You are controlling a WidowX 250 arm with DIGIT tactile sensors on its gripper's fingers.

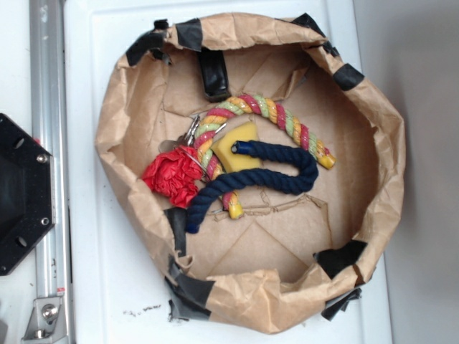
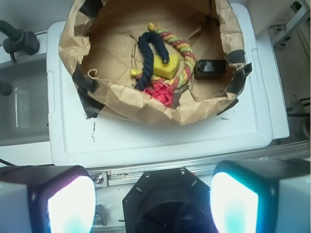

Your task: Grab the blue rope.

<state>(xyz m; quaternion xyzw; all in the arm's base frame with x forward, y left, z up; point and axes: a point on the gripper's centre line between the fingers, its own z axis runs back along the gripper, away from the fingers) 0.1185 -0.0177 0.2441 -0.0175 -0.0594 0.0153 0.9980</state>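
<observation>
Blue rope [image 1: 276,172] lies on the floor of the crumpled paper bag [image 1: 122,107], near centre, bent into a hook. From my exterior view, one tip rests on the yellow block [image 1: 237,153] and the run goes out toward 3 o'clock, curls back, then trails to 8 o'clock, where its other tip lies past the striped rope [image 1: 269,111]. Thick, dark navy, twisted strands, brighter blue at both tips.

Exterior view shows the whole hook and the red crumpled cloth [image 1: 172,178] just beside the 8 o'clock tip, with a metal clip above it. No claw in that view. Wrist view gives me the claw [image 2: 151,204] at the frame bottom: two pale pads spread wide apart, nothing between them, well short of the bag, over the black mount. There the rope [image 2: 148,53] is partly hidden behind the bag's near wall.

Bag walls stand up all round, patched with black tape [image 1: 214,72]. Open brown floor at 5 o'clock and 3 o'clock of the rope. Bag sits on the white table [image 2: 160,141].
</observation>
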